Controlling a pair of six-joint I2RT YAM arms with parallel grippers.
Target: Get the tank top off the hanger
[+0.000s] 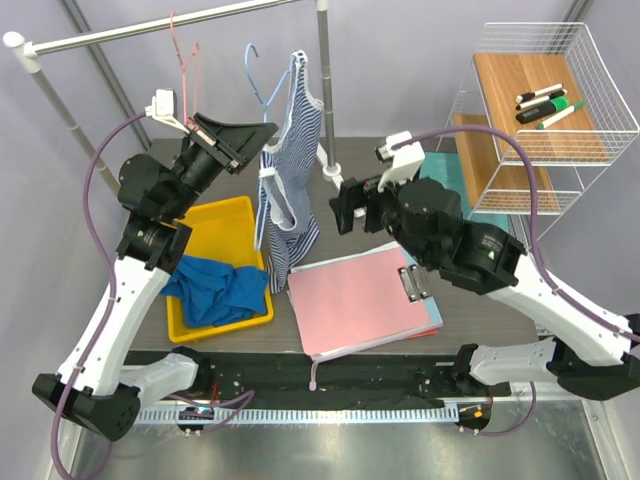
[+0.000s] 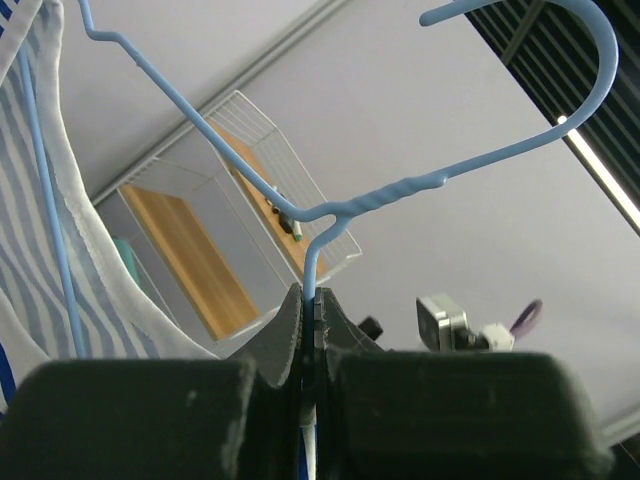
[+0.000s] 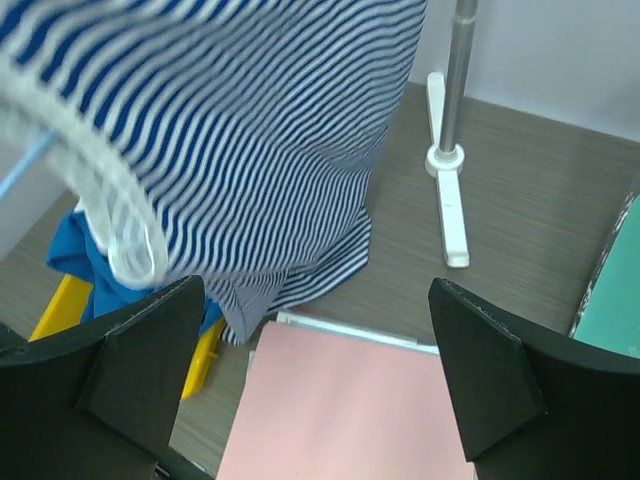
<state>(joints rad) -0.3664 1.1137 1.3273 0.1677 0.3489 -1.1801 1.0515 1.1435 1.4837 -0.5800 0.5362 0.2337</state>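
**Tank top** [image 1: 290,190]: blue-and-white striped with white trim. It is hanging from the hanger above the middle of the worktop [image 3: 530,230], toward the far edge. Its hem is dangling between the tray's right wall and the clipboard's far left corner. Whether the hem is touching the worktop cannot be told.

**Hanger** [image 2: 400,190]: light blue wire. It is being held up in the air, and its hook is curving over free space, below the rail and hooked on nothing.

**Left gripper** [image 2: 312,310]: the jaws are pressing closed on the hanger's neck, just under the twisted wire.

**Right gripper** [image 3: 315,370]: the jaws are standing wide apart and carrying nothing. It is facing the tank top's lower half from the right and is not touching the cloth.

**Rail** [image 1: 150,30]: a metal bar running above the worktop's far left, carried on the right by an upright pole [image 1: 323,80]. The pole's white foot [image 3: 448,200] is sitting near the far edge.

**Pink hanger** [image 1: 180,50]: hanging from the rail, left of the blue one.

**Tray** [image 1: 225,215]: yellow, lying at the worktop's left edge and holding a crumpled blue cloth [image 1: 215,285].

**Clipboard** [image 1: 360,300]: pink, lying at the near edge with its clip pointing right.

**Wire shelf** [image 1: 540,90]: white with wooden boards, standing off the far right corner. Its upper board is carrying markers [image 1: 545,100].
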